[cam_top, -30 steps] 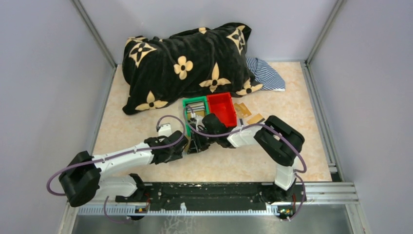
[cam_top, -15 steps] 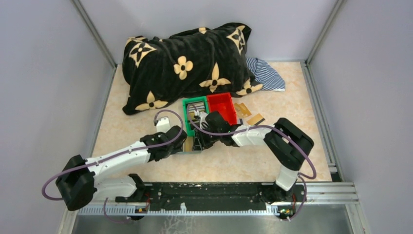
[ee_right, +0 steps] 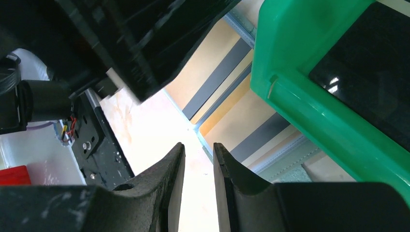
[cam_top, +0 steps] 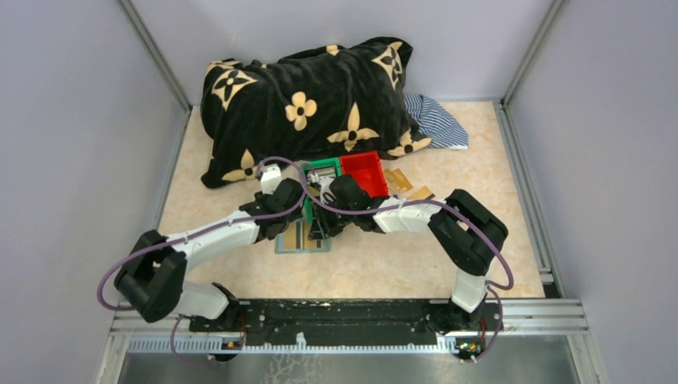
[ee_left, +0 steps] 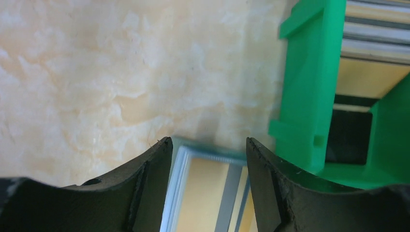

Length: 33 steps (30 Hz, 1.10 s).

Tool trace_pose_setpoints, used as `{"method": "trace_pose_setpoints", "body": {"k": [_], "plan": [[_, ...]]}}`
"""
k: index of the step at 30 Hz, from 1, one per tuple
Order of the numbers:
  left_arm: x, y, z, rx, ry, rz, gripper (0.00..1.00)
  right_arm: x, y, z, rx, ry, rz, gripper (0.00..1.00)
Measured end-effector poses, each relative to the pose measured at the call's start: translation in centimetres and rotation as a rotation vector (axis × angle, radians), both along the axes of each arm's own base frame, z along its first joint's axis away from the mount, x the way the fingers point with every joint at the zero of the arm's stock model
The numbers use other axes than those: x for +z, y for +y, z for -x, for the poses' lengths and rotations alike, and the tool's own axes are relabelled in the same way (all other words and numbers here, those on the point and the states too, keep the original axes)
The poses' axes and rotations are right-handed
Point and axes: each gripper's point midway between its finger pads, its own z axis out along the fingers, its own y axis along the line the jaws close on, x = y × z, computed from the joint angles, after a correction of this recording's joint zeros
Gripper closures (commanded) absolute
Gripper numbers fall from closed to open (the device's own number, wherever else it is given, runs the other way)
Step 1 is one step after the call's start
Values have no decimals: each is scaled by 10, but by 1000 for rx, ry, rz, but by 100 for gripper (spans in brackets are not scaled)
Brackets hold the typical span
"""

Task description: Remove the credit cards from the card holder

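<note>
The card holder [cam_top: 305, 239] lies open and flat on the table just in front of the green bin [cam_top: 320, 170]. Gold credit cards [ee_left: 208, 193] with grey stripes sit in its see-through pockets. My left gripper [cam_top: 296, 219] is open above the holder's far edge [ee_left: 209, 151], which shows between its fingers [ee_left: 159, 159]. My right gripper [cam_top: 320, 227] is narrowly open at the holder's right edge [ee_right: 285, 159], with only bare table in the gap [ee_right: 199, 150]. Two loose credit cards [cam_top: 398, 181] lie on the table right of the red bin.
The green bin [ee_left: 304, 87] and the red bin [cam_top: 365, 172] stand side by side just behind the holder. A black flowered cushion [cam_top: 304, 104] and a striped cloth [cam_top: 436, 120] fill the back. The two wrists crowd together over the holder.
My left arm has swung away from the near side towards the green bin, uncovering the open holder. The right gripper has shifted slightly towards the bins. Neither gripper's opening has changed.
</note>
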Motion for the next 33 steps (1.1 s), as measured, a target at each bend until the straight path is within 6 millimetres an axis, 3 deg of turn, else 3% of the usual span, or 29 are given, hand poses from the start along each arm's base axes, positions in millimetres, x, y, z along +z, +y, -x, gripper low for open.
{"method": "trace_pose_setpoints", "body": {"k": [5,11,18,33], "plan": [[-14,8,-26,11,-7,-48,38,-1,-1,1,0,3,5,71],[-28,10,-32,-17,11,-79,38,-3,-4,2,-1,7,20,71],[-47,1,-17,-90,51,-18,39,-3,-8,2,-5,-6,34,71],[-45,-20,15,-156,60,130,38,-10,-13,3,-17,-6,48,72]]}}
